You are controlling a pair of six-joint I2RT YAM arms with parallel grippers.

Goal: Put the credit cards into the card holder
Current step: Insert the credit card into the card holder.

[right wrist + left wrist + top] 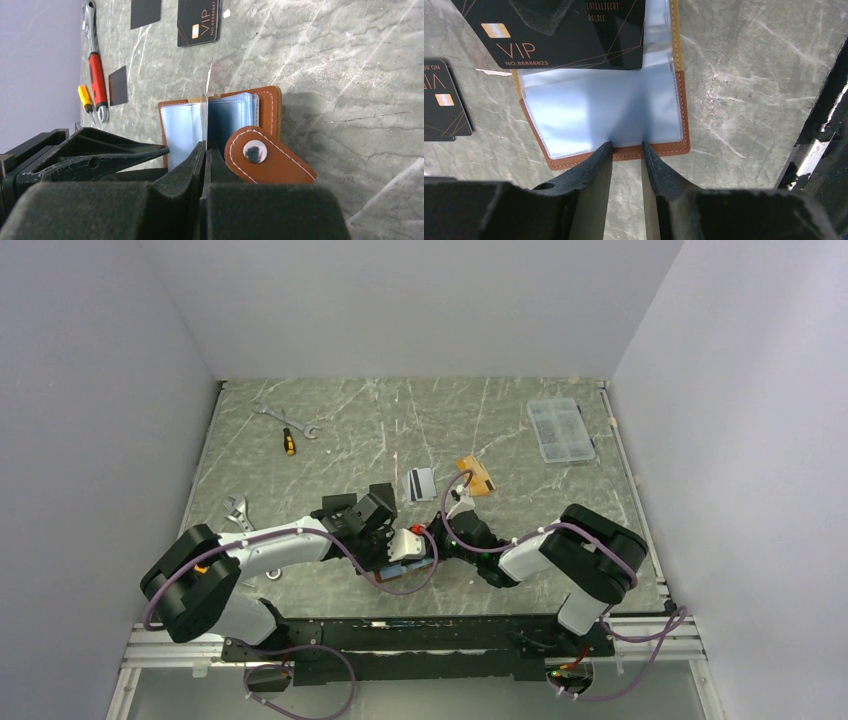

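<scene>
The tan-brown card holder [624, 152] lies open on the table, its light blue-grey sleeves [599, 112] showing. A black VIP card [554, 30] is held over its far part. My left gripper [624, 147] is open, its tips at the holder's near edge. My right gripper [205, 147] is shut on the black VIP card, held upright over the card holder [267, 107], beside the snap tab [260, 155]. Loose credit cards lie around: black [441, 100], black VIP [199, 22], silver-grey [420, 483], orange [476, 475].
A clear plastic compartment box [560, 428] stands at the back right. A wrench [285, 418] and a yellow screwdriver [289, 440] lie at the back left. Another wrench [238, 510] lies by the left arm. Both grippers [385, 525] [435, 540] work close together near the table's front edge.
</scene>
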